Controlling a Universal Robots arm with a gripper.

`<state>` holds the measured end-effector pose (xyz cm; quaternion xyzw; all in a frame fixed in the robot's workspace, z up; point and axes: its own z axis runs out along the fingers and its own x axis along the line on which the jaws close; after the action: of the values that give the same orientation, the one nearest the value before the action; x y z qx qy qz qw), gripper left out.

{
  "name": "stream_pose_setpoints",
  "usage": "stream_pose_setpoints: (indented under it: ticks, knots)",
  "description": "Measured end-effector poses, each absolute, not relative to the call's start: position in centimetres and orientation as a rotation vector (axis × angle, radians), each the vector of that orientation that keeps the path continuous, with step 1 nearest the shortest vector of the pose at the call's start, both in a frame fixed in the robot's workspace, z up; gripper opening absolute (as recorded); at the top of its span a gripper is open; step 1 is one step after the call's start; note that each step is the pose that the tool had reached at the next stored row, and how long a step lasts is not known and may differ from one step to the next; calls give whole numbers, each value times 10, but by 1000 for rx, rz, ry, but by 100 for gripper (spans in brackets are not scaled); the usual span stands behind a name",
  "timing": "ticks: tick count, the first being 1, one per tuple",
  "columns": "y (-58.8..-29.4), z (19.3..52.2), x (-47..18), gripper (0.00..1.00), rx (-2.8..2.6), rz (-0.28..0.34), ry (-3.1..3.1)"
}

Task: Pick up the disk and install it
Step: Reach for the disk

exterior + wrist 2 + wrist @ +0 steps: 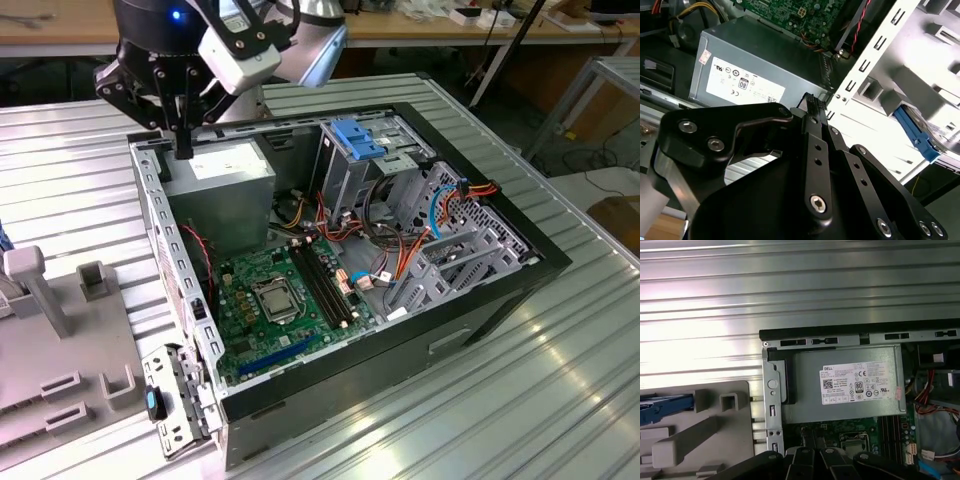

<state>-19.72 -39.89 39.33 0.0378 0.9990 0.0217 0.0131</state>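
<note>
The disk lies on a grey fixture outside the computer case, and only part of its blue carrier shows. In the second wrist view the disk is again seen beyond the case wall. My gripper hangs over the case's corner at the exterior view's left, just above the power supply and the metal side rail. Its two black fingers are pressed together with nothing between them. The gripper is shut and well apart from the disk.
The open computer case holds a green motherboard, loose cables and a grey drive cage topped by a fixed blue bracket. A grey fixture with posts and slots sits at the exterior view's left. Everything rests on a ribbed metal table.
</note>
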Motion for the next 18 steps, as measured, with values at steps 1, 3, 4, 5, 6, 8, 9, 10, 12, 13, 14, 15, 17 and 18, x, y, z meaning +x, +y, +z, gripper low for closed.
stream_pose_setpoints:
  ticks: [1, 3, 4, 5, 6, 8, 9, 10, 12, 13, 14, 15, 17, 18]
  knots:
    - [-399, 393, -200, 11, 118, 68, 3112]
    - [-399, 393, -205, 11, 118, 67, 3113]
    - [-399, 393, -207, 11, 118, 68, 3113]
    - [-399, 393, -209, 11, 118, 68, 3112]
    - [-399, 393, -212, 11, 118, 68, 3112]
    - [-399, 393, -216, 11, 118, 68, 3112]
    - [-399, 393, -218, 11, 118, 68, 3112]
    - [-399, 393, -221, 11, 118, 68, 3112]
    - [-399, 393, -226, 11, 118, 68, 3112]
    - [-399, 393, -228, 11, 118, 68, 3113]
    - [-399, 393, -230, 11, 118, 68, 3113]
    - [-399, 393, -234, 11, 118, 68, 3112]
    - [-399, 393, -237, 11, 118, 68, 3112]
    - [-399, 393, -240, 11, 118, 68, 3113]
